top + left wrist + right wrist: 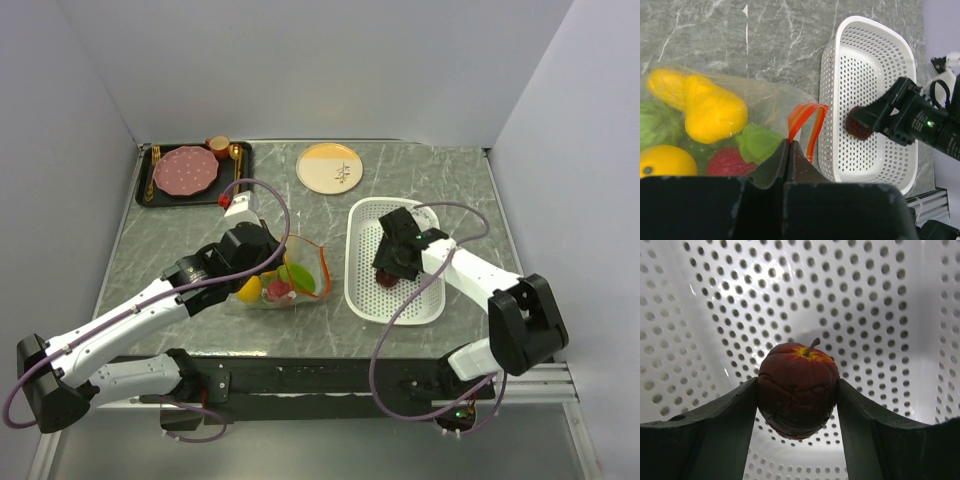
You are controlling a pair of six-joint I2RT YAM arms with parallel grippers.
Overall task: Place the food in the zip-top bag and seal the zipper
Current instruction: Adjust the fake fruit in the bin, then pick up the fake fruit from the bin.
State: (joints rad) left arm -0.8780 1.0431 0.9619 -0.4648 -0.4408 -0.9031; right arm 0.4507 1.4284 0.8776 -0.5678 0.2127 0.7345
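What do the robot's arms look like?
The left arm and right arm are white tubes with chunky black joints. A thin purple cable loops along each. The jaws are flat, dark wedges. A tiny green light glows near the right wrist.

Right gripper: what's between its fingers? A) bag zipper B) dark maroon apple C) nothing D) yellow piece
B: in the right wrist view the right gripper presses on both sides of the dark maroon apple, down inside the white perforated basket.
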